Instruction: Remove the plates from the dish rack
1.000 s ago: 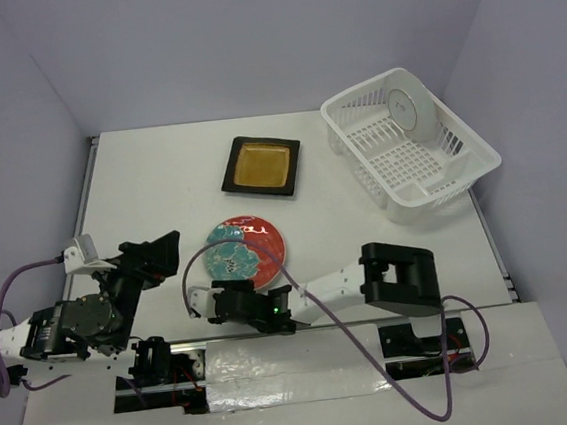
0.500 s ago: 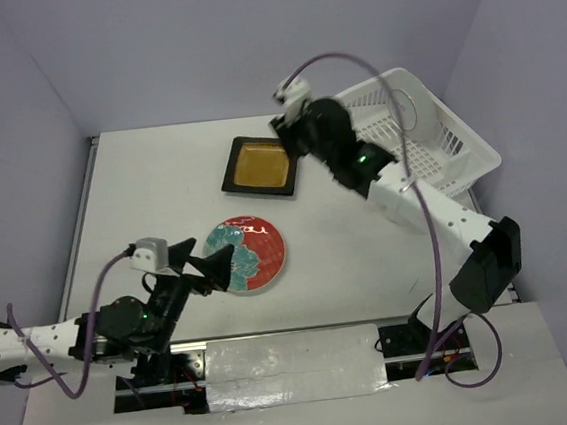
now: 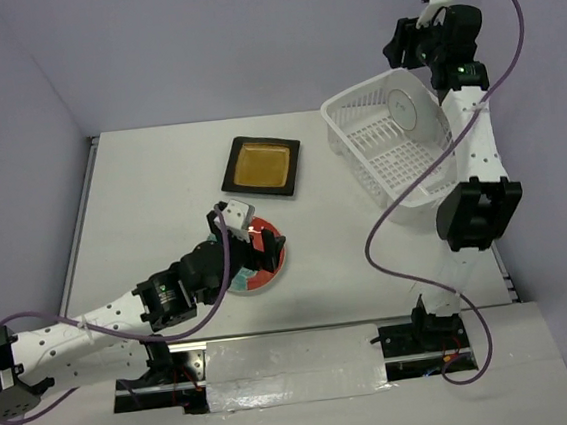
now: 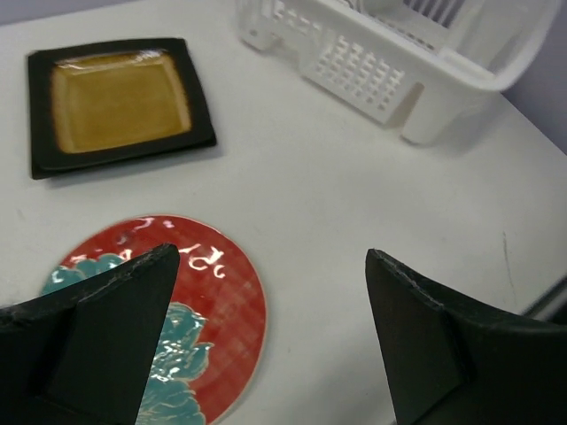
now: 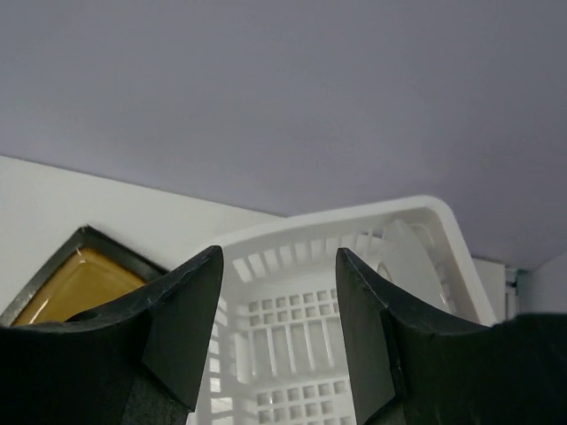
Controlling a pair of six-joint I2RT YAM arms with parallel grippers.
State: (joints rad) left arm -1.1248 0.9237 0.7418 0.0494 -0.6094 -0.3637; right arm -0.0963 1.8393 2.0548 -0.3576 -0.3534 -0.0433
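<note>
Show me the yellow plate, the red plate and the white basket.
yellow plate (image 3: 262, 166): top view, amber centre.
red plate (image 4: 232, 301): left wrist view, red face.
white basket (image 3: 441, 179): top view, near wall.

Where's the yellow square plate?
In the top view, the yellow plate lies flat mid-table, left of the rack, beyond the red plate.

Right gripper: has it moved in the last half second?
Yes. The right gripper swung right, from beside the amber plate to above the dish rack's far rim.
</note>
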